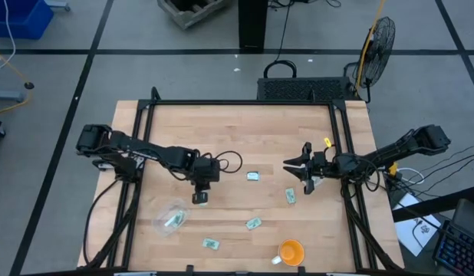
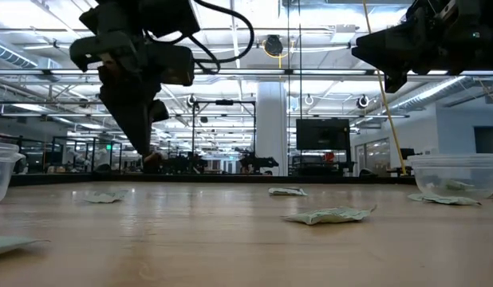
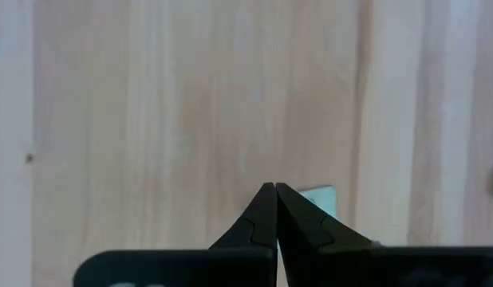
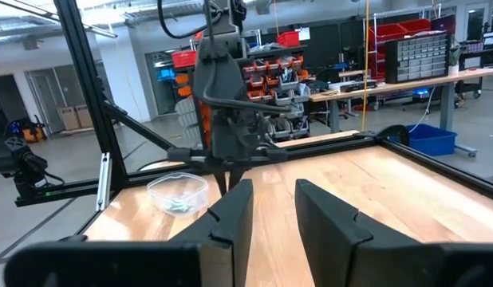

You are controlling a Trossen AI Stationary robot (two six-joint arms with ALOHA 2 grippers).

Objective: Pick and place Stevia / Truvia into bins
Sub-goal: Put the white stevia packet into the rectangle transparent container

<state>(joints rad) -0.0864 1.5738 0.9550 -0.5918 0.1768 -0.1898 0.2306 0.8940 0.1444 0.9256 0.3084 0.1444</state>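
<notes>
High view: left gripper (image 1: 199, 198) pointing down above table (image 1: 237, 130), jaws together.

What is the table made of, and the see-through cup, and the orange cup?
Table: looks like pale wood, matte, with plank lines and grain showing. See-through cup: probably thin clear plastic; green packets inside show through its wall. Orange cup: likely plastic too, solid glossy orange, though that is hard to tell from above.

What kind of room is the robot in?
Probably a big workshop or lab. Past the wooden table there are shelves of red and orange bins, a long workbench, and bright strip lights on a high ceiling.
</notes>
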